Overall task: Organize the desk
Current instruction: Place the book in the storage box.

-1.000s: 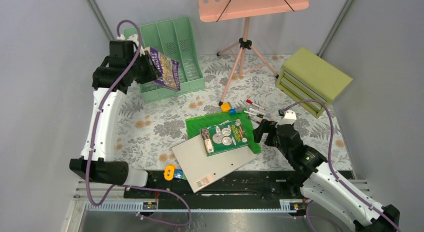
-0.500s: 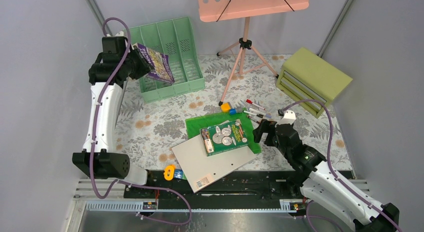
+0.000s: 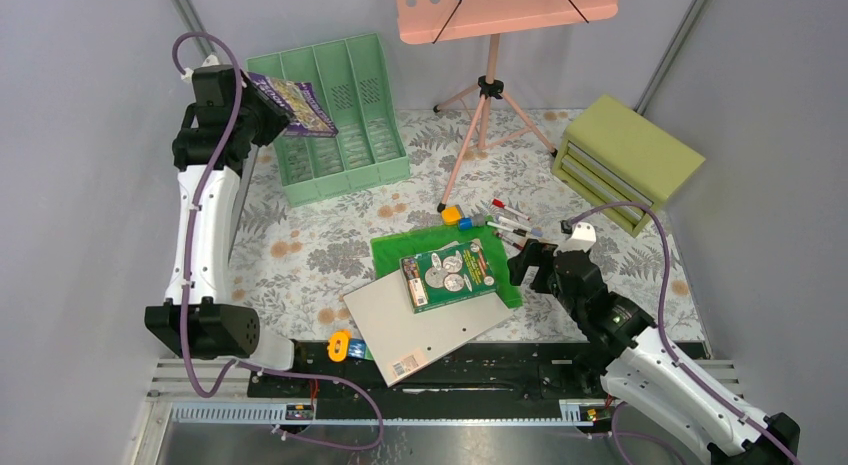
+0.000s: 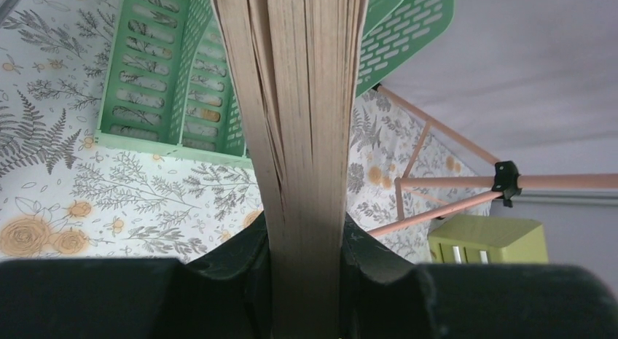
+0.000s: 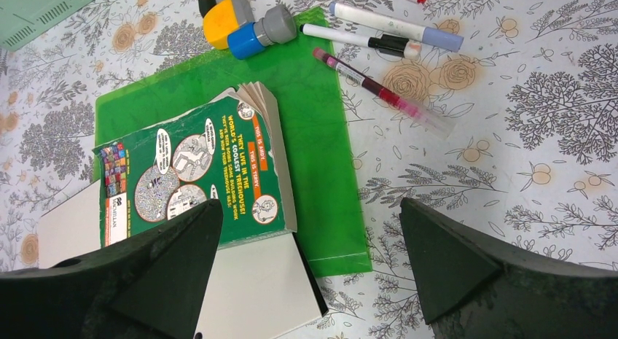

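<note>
While the left end effector is pinching a book above the rack, the right end effector is hovering, spread wide.

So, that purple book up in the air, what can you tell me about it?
It is a thick paperback book with a purple, busily printed cover and yellowed page edges. The left gripper is shut on one edge, holding it tilted in the air over the left end of the green rack. Only the gripper visibly touches it.

Book on folder on desk, markers behind
</note>
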Controlling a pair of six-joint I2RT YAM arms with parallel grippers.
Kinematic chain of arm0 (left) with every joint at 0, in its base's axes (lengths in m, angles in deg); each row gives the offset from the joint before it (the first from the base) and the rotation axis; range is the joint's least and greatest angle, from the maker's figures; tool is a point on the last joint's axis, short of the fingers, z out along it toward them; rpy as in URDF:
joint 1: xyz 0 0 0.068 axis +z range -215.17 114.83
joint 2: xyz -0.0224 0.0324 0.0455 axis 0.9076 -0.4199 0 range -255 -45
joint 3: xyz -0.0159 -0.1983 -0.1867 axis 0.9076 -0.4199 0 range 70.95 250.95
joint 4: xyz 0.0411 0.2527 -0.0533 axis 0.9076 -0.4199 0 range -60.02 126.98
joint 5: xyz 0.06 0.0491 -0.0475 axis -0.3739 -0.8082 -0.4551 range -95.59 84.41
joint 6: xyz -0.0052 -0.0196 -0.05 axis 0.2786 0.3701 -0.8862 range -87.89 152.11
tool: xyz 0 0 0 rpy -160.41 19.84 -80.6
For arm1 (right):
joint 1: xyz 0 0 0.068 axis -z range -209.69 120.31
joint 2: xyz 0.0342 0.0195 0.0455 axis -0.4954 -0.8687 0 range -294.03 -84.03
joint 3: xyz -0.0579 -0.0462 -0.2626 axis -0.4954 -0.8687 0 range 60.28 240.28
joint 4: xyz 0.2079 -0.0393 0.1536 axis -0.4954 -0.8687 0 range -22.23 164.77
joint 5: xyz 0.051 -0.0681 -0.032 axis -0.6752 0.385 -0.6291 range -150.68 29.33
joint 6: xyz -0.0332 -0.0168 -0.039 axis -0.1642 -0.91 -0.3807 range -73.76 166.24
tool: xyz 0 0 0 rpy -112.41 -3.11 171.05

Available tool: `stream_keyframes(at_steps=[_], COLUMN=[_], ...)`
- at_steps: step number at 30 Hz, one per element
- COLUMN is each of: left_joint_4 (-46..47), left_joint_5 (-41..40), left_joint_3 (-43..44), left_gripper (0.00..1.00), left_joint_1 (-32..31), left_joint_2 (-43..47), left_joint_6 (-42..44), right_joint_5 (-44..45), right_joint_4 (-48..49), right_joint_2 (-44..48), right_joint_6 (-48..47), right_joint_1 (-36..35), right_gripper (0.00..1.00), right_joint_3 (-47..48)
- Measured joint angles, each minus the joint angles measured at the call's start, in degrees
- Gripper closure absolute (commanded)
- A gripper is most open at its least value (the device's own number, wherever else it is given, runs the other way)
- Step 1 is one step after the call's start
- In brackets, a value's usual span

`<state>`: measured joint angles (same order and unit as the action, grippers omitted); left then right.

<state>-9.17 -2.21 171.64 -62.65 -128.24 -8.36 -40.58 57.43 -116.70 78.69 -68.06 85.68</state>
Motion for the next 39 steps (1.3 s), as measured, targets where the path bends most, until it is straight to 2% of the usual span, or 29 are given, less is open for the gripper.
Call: stream_keyframes(at_steps=[6, 26, 39], left_joint_4=[1.1, -6.8, -8.2], left_joint_5=[0.0, -1.6, 2.9], left_joint_3=[0.9, 1.8, 4.4], left_gripper=[1.0, 1.0, 1.0], left_joint_1=[0.5, 0.5, 0.5], left_joint_2=[-0.7, -4.1, -11.2], left_joint_6=[0.0, 20.7, 24.0], right_joint_5=[0.0, 0.0, 0.0], right_joint_4=[0.0, -0.1, -0.2], right_joint_2=[0.2, 1.1, -0.6], right_joint_6=[0.0, 0.0, 0.0], right_joint_1=[0.0, 0.0, 0.0], right_gripper=[0.01, 0.01, 0.01], right_joint_3=[-0.1, -0.6, -0.6])
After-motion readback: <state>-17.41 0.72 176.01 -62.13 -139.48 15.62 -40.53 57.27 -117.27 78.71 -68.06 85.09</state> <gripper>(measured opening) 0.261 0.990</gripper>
